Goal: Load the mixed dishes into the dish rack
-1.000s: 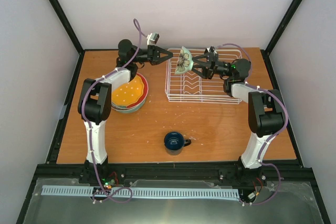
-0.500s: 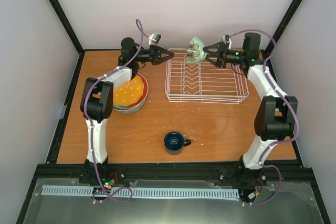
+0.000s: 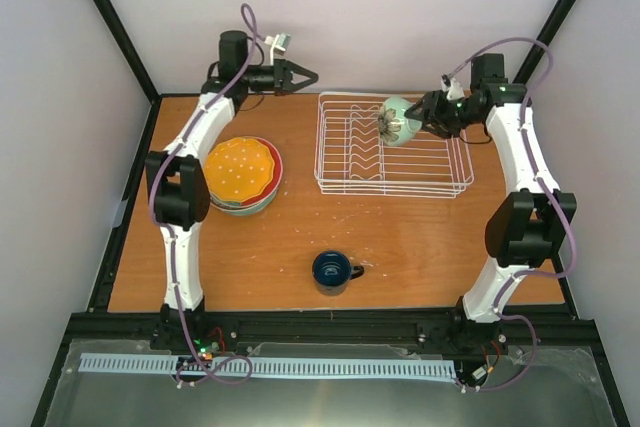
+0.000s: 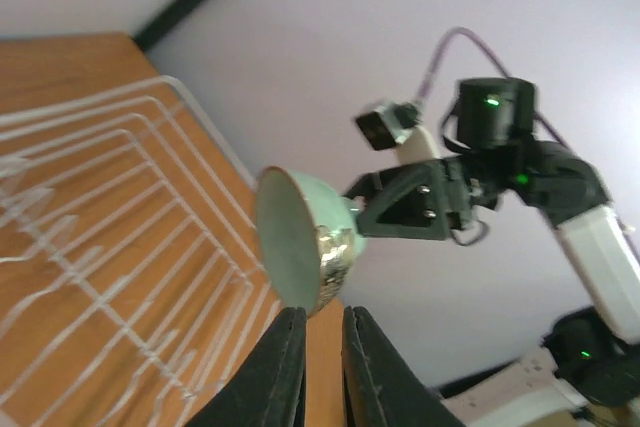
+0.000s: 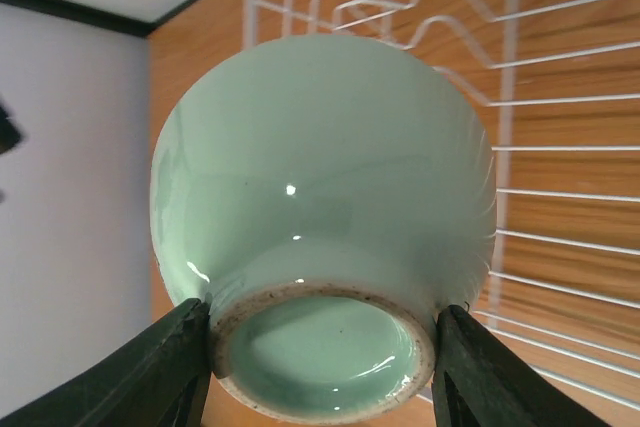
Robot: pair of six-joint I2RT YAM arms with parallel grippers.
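Right gripper (image 3: 427,117), one bowl (image 3: 397,120), seemingly gripped

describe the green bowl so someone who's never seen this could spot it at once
Find the white wire dish rack toward the table's far right. Over it, the right gripper grips a small pale green bowl, tipped sideways, by its foot. It's the only dish off the table.

Pale, perhaps lilac walls (image 3: 350,7) enclose a black-edged wooden table (image 3: 420,237).

Dish rack (image 3: 352,159) wires stand beneath the bowl (image 3: 397,121).
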